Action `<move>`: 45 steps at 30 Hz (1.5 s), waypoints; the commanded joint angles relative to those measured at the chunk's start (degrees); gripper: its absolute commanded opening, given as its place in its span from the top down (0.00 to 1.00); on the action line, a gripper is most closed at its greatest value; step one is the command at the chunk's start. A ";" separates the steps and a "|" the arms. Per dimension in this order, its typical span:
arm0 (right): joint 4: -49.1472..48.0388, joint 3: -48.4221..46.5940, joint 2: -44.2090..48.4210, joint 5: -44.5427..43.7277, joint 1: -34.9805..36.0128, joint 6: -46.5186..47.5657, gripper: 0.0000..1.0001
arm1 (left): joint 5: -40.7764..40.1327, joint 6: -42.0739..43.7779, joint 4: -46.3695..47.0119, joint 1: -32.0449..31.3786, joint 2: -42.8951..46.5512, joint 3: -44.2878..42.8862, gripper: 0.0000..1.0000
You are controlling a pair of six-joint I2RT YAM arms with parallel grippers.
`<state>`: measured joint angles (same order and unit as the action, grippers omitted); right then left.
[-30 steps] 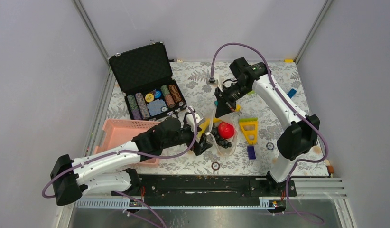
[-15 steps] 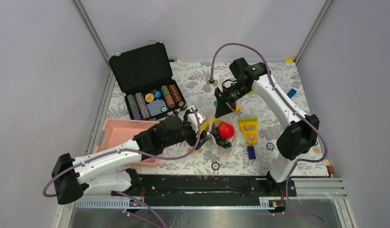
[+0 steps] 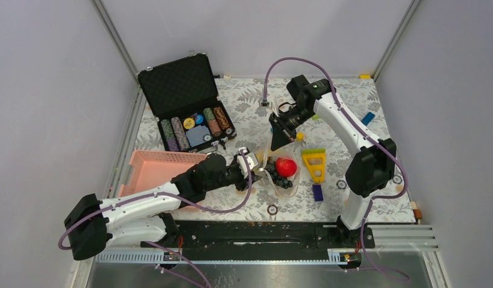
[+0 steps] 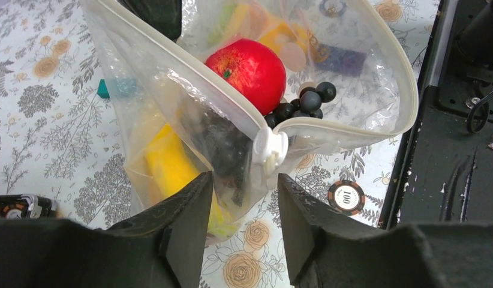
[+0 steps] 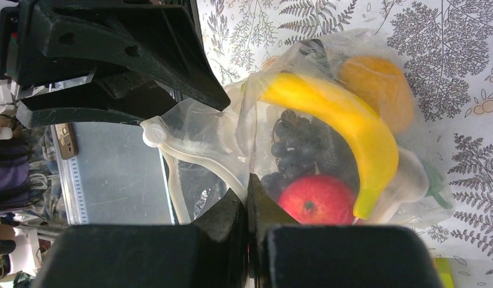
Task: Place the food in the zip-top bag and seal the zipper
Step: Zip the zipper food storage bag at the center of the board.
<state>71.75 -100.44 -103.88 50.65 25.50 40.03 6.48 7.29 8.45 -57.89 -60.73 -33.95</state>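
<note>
Currently the zip-top bag (image 3: pixel 295 180) is resting on the patterned table (image 3: pixel 247 108) between the two grippers, its mouth gaping and the zipper (image 4: pixel 406 90) unsealed. Right gripper (image 5: pixel 248 183) is pinching the clear film at the bag's far edge, jaws fully together on it. Left gripper (image 4: pixel 244 180) is standing at the near end with jaws wide apart, gripping nothing. The white slider tab (image 4: pixel 269 147) is sitting just ahead of the gap between them.

Inside the bag, the red apple (image 4: pixel 247 66) is touching the dark grape bunch (image 4: pixel 304 102). The banana (image 5: pixel 334 120) is lying across the grapes, with the orange (image 5: pixel 376 84) just beside it. One striped poker chip (image 4: pixel 346 197) is lying on the table near the bag, outside it.
</note>
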 commanded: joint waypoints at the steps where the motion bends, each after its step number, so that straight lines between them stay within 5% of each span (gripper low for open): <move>1: 2.08 -2.47 -0.68 0.88 -0.12 -0.33 1.00 | 6.08 2.20 9.19 1.74 1.71 1.19 0.56; 13: 2.79 -3.13 -2.47 0.83 -0.19 -1.05 1.00 | 14.68 2.04 14.25 6.42 -0.46 2.37 0.58; 19: 2.75 -3.35 -3.04 -0.01 -0.18 -2.08 1.00 | 18.56 2.70 14.86 6.88 -2.22 1.76 0.76; 22: 2.70 -3.33 -3.30 -0.95 -0.18 -2.73 0.96 | 19.44 2.51 15.44 6.96 -2.10 1.79 1.00; 28: 2.74 -3.73 -2.03 -4.74 -0.25 -3.37 0.92 | 16.50 -1.25 14.53 7.06 1.21 2.01 1.00; 32: 2.19 -4.75 1.46 -6.53 -0.18 -3.90 0.70 | 13.66 -7.75 9.27 6.88 3.90 -0.79 1.00; 33: 1.35 -4.87 2.88 -6.74 -0.18 -4.87 0.57 | 12.01 -9.82 6.65 6.63 4.09 -2.14 1.00; 39: -12.42 2.71 15.03 -8.20 -0.18 -11.23 0.17 | -0.34 -18.18 -7.89 3.73 3.17 -9.66 1.00; 43: -20.83 7.24 21.10 -3.92 -0.18 -12.77 0.01 | -4.12 -22.71 -14.04 2.04 3.74 -13.46 1.00; 45: -22.58 8.46 23.08 -1.03 -0.24 -12.77 0.00 | -4.79 -23.94 -17.18 0.98 4.06 -15.83 1.00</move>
<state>57.60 -94.54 -84.14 44.27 25.47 29.45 6.96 -10.92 -2.83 -55.33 -58.15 -43.68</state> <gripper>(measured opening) 0.986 0.009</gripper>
